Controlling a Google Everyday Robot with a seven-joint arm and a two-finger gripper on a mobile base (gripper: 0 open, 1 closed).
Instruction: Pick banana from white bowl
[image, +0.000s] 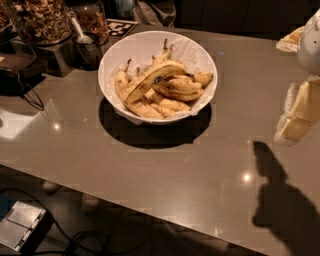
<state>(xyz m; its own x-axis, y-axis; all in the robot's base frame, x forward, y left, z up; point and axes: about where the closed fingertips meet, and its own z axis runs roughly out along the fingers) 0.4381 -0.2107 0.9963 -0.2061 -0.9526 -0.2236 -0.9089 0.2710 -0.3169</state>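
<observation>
The white bowl (141, 46) stands on the grey-brown counter, left of centre and toward the back. It holds several bananas. The banana (152, 80) is the longest one, curved, lying on top of the pile from lower left to upper right, with a small dark mark at mid-length. Shorter brown-speckled bananas (176, 91) lie under and around it. My gripper (295, 120) is at the right edge of the view, above the counter, well to the right of the bowl and a little nearer than it, touching nothing.
Glass jars of nuts (41, 20) and a metal cup with a scoop (87, 46) stand at the back left. Dark cables (27, 97) lie at the left. The counter's front edge (150, 201) runs diagonally. A box (20, 227) sits on the floor.
</observation>
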